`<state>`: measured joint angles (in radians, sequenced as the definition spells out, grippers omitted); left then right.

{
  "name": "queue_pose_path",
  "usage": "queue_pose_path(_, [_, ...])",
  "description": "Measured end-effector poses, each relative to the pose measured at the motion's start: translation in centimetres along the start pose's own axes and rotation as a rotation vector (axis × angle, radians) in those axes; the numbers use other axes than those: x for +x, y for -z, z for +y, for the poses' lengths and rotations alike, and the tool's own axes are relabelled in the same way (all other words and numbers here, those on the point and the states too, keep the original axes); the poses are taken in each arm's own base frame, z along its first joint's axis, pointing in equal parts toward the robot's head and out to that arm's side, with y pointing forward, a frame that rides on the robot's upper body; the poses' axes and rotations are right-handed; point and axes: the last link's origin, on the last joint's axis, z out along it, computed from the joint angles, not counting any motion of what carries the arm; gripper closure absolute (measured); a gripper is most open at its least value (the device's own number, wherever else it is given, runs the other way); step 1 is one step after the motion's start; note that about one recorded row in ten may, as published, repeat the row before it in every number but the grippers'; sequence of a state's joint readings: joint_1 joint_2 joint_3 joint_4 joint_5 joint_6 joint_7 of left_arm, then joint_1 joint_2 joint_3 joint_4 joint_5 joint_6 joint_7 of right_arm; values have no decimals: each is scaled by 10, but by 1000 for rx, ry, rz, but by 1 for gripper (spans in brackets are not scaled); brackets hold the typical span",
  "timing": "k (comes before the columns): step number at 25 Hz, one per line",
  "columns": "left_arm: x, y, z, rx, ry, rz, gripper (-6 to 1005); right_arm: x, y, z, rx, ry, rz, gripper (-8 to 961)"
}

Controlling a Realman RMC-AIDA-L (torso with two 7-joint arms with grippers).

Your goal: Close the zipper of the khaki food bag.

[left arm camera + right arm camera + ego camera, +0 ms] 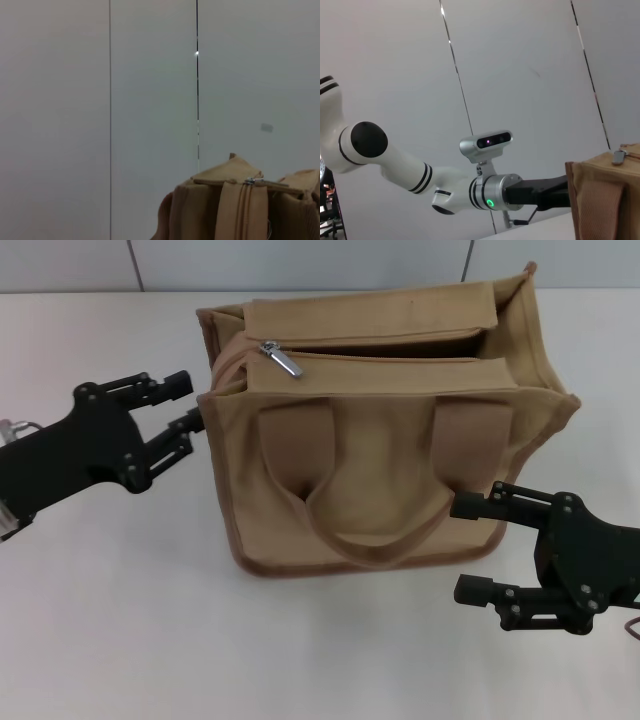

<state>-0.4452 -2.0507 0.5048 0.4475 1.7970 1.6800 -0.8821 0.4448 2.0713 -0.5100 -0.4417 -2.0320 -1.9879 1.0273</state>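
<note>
Standing on the table, the bag shows its zipper at the left end, top gaping. Left pincer hovers beside that end, fingers apart; right pincer waits spread near the front corner. Unbraced, the soft bag may slide or buckle when pulled.

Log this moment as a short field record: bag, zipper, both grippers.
bag: khaki food bag upright on the white table, top gaping open
zipper: slider at the bag's left end, not yet pulled across
left gripper: jaws open, at the bag's left end, holding nothing
right gripper: jaws open, low at the bag's front right corner, holding nothing
</note>
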Motion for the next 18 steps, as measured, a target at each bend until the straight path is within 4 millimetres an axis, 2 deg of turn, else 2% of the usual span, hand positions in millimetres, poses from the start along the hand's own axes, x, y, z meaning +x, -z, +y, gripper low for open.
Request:
queue_pose_path(8, [-1, -14, -7, -2, -19, -36, 505, 0, 1, 0, 5, 0, 0, 137])
queue_pose_path(13, [-3, -25, -9, -8, -29, -66, 271, 1, 1, -1, 17, 0, 3, 137])
queue_pose_path(18, [-2, -26, -11, 12, -72, -58, 165, 2, 0, -2, 22, -1, 5, 137])
